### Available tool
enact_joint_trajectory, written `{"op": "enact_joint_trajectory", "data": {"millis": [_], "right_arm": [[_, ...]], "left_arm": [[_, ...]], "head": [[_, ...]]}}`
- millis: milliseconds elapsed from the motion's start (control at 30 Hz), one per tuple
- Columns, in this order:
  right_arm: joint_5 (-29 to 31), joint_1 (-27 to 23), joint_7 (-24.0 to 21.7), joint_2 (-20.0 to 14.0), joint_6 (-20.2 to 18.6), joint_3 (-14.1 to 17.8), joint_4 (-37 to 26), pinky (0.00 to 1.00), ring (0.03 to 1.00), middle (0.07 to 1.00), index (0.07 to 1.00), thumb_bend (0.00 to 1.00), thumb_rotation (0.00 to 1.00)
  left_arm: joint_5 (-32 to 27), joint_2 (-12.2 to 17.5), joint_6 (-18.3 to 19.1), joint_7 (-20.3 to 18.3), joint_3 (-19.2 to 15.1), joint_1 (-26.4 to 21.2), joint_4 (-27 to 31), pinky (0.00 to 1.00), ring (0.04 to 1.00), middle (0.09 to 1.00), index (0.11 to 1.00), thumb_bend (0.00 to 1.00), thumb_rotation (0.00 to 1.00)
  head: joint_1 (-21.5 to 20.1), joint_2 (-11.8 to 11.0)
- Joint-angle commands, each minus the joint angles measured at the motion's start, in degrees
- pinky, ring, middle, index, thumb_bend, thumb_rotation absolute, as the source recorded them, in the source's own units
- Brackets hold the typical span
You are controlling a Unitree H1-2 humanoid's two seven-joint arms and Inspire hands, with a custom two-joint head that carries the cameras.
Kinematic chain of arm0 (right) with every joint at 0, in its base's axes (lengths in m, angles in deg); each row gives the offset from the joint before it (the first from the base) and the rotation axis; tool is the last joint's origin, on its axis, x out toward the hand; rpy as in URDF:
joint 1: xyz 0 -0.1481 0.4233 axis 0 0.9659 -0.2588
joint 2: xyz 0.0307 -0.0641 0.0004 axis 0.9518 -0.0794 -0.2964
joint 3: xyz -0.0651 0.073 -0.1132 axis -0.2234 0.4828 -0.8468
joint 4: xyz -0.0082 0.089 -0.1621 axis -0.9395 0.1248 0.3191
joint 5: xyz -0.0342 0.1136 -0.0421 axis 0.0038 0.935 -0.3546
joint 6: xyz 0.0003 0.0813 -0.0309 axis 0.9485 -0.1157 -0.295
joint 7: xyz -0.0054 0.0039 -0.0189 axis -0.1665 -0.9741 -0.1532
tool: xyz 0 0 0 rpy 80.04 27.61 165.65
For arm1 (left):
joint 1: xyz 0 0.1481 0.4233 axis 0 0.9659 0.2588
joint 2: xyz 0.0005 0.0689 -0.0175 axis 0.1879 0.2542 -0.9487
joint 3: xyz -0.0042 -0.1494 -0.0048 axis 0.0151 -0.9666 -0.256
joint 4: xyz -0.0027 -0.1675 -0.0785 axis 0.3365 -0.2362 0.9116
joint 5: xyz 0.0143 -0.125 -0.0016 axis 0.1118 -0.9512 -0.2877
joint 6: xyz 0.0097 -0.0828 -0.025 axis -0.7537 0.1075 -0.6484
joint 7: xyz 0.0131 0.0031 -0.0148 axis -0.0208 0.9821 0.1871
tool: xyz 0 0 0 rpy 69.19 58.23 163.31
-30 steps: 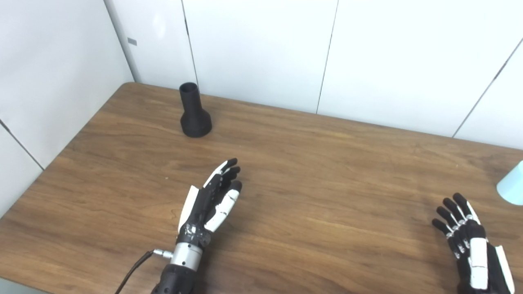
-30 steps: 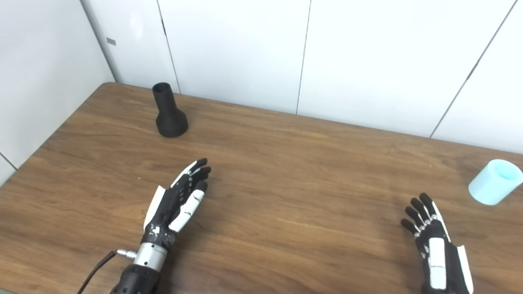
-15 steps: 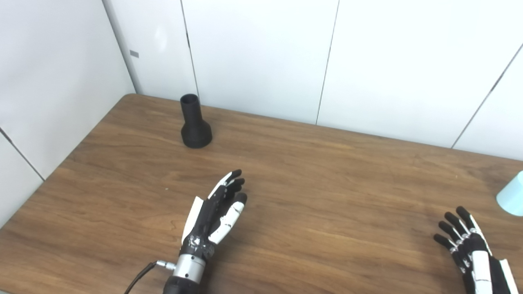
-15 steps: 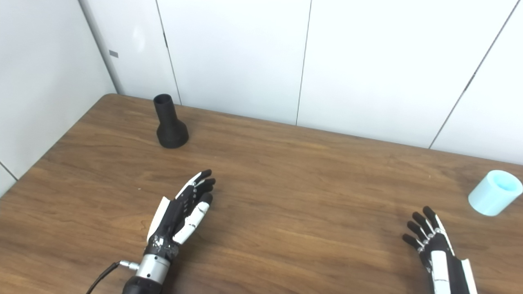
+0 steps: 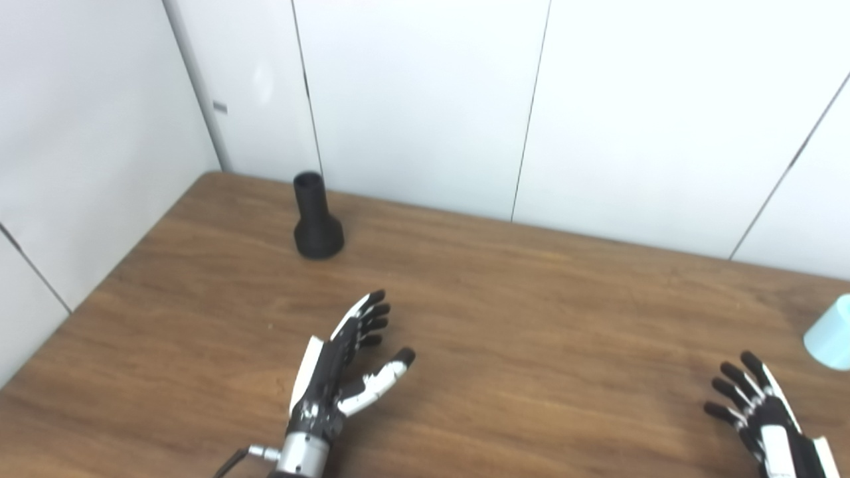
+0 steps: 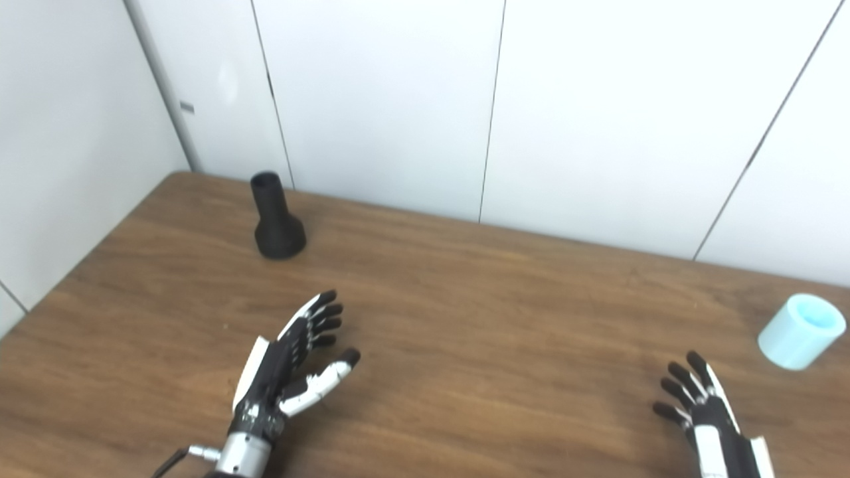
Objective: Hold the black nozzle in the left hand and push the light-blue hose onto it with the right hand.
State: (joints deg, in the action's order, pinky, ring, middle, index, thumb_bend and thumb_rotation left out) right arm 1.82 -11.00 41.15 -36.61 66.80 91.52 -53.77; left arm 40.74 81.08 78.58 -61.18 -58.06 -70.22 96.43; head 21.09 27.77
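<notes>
Wooden table, white panelled walls behind and to the left

Black nozzle: upright on its wide base, far left part of table, near the back edge, untouched

Light-blue hose: short cylinder, tilted, open end up, far right side of table

Left hand: empty, fingers spread, thumb out, well short of nozzle

Right hand: empty, fingers splayed, near the hose, not touching

Bright, even overhead light washes the white wall panels nearly to glare, leaves only soft shadows hugging the black nozzle and both hands on the wooden table, and the whole frame looks slightly soft.
</notes>
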Motion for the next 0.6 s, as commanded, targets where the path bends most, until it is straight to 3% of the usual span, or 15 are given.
{"op": "enact_joint_trajectory", "data": {"millis": [0,133,333,567], "right_arm": [[-0.22,2.74,0.63,-0.33,2.03,0.63,3.46,0.74,0.844,0.872,0.925,0.51,0.98],[0.56,2.48,0.29,-0.47,2.53,0.88,4.1,0.75,0.854,0.881,0.928,0.49,0.99],[0.24,2.19,0.28,-0.63,2.97,0.82,4.55,0.73,0.854,0.885,0.934,0.45,1.0],[0.81,1.88,0.27,-0.62,2.79,1.11,5.11,0.74,0.859,0.883,0.934,0.46,1.0]], "left_arm": [[1.78,-1.66,0.15,2.04,-2.25,0.47,1.88,0.8,0.835,0.862,0.904,0.74,0.25],[2.25,0.68,1.92,2.78,-6.31,-3.08,3.47,0.8,0.85,0.867,0.894,0.8,0.18],[2.62,5.03,5.69,2.1,-11.75,-8.97,2.45,0.81,0.821,0.849,0.908,0.85,0.21],[3.5,9.01,7.26,2.29,-14.12,-14.52,-1.95,0.79,0.84,0.862,0.916,0.85,0.22]], "head": [[0.22,-0.01],[0.58,-0.12],[0.91,-0.21],[1.12,-0.36]]}}
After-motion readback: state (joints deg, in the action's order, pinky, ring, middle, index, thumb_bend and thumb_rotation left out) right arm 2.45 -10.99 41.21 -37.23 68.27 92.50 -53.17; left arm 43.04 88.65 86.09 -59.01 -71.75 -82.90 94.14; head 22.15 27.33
